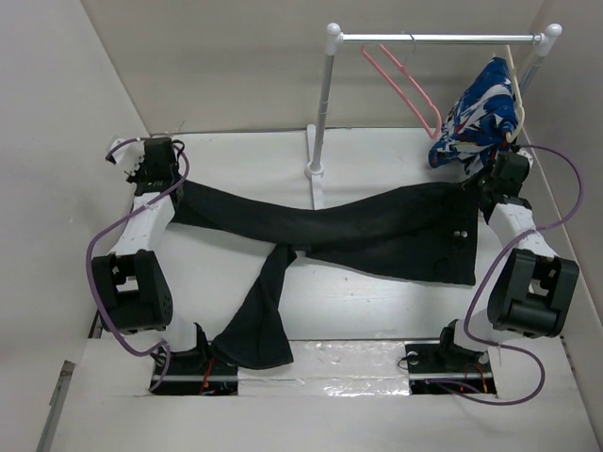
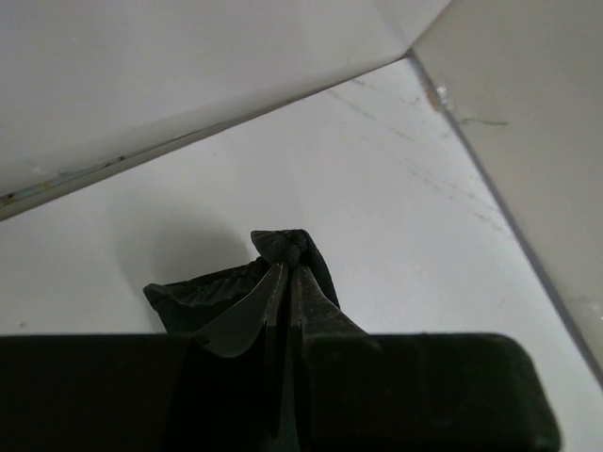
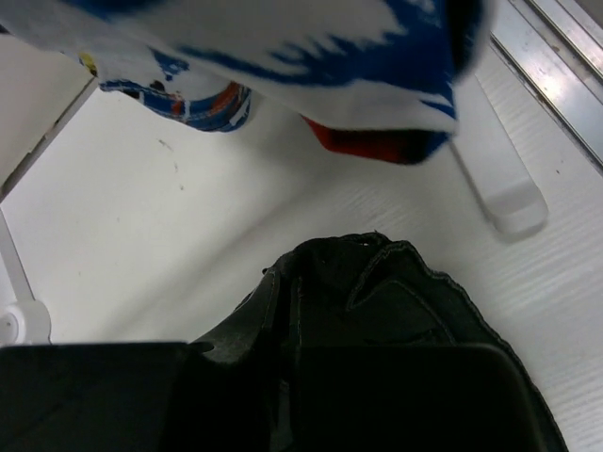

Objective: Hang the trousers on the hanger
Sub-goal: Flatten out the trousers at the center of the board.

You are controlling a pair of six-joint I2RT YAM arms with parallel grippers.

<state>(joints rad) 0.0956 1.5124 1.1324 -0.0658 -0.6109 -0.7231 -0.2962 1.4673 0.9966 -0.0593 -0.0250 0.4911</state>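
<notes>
The black trousers are held up stretched over the table from far left to far right, one leg trailing down to the near edge. My left gripper is shut on the leg end, seen bunched between its fingers in the left wrist view. My right gripper is shut on the waist end, whose fabric covers its fingers in the right wrist view. Small silvery buttons show near the waist. The pink hanger hangs from the rail at the back.
A blue, white and red patterned garment hangs on the rail's right end, just above my right gripper; it also shows in the right wrist view. The rack's white post and foot stand behind the trousers. White walls enclose the table.
</notes>
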